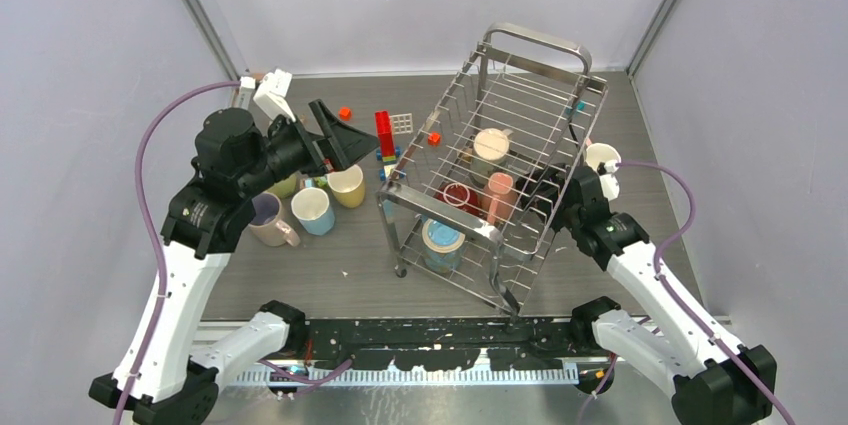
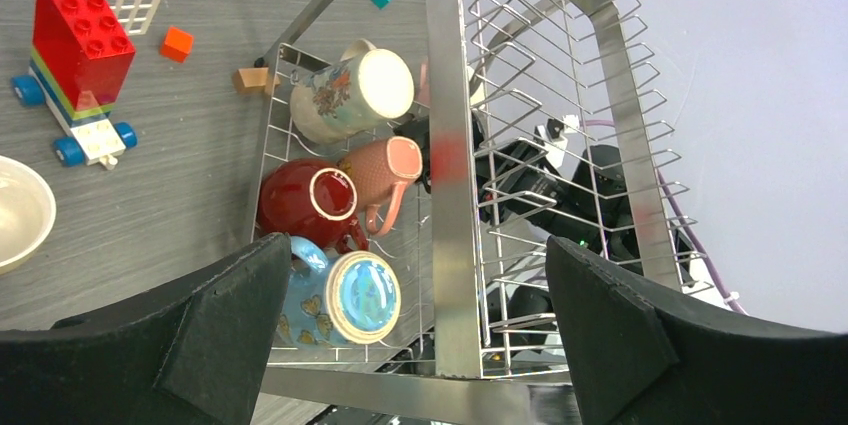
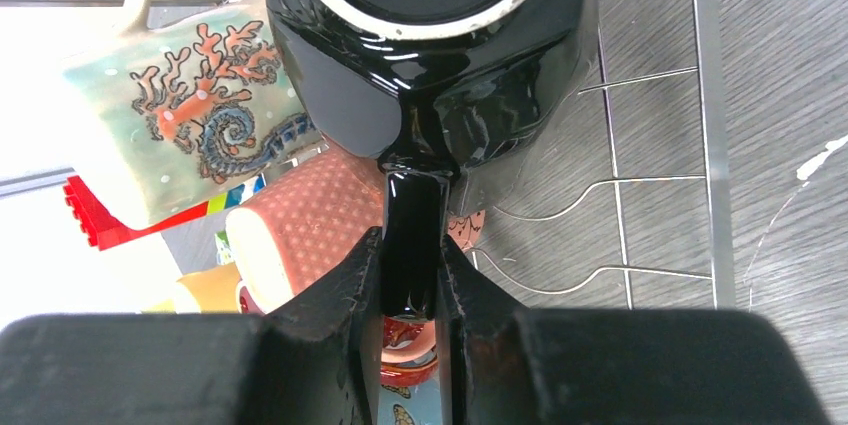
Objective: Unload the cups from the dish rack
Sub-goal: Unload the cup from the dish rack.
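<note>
Inside dish rack (image 1: pixel 440 213), right pincer (image 3: pixel 410 245) clamping black mug (image 3: pixel 440 75) by handle, left pincer (image 1: pixel 338 135) open, seemingly aloft.

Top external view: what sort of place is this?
Likely a robot lab test cell, not a kitchen: bare walls box in a grey table, the arms' mounting rail runs along its near edge, and a toy brick tower stands beside the dish rack.

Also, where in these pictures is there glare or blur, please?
Right wrist: the left part is washed out white, and the black mug shows bright reflections. Left wrist: the near top bar of the dish rack looks slightly soft, out of focus. Top external: even light, all sharp.
</note>
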